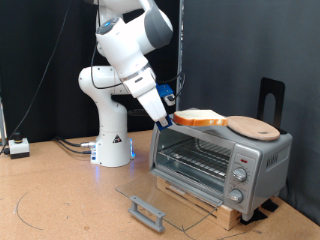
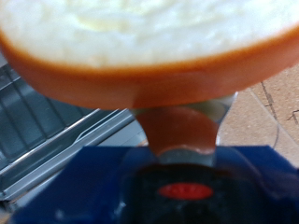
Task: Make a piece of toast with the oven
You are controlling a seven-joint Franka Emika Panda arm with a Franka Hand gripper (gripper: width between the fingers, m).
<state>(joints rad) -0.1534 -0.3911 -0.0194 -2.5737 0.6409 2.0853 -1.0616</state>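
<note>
The piece of toast (image 1: 200, 119) is a pale slice with a golden-orange crust. My gripper (image 1: 170, 118) is shut on a spatula that holds it flat just over the top left corner of the oven (image 1: 220, 158). The silver oven stands at the exterior view's right with its glass door (image 1: 160, 200) folded down open and the wire rack (image 1: 195, 155) showing inside. In the wrist view the toast (image 2: 149, 42) fills the upper part, the spatula's shiny neck runs under its crust, and the oven's rack (image 2: 42, 126) shows behind it.
A round tan wooden board (image 1: 253, 127) lies on the oven's top, right beside the toast. Two knobs (image 1: 239, 176) are on the oven's front right. A black stand (image 1: 271, 100) rises behind the oven. A small white box (image 1: 18, 147) and cables lie at the left.
</note>
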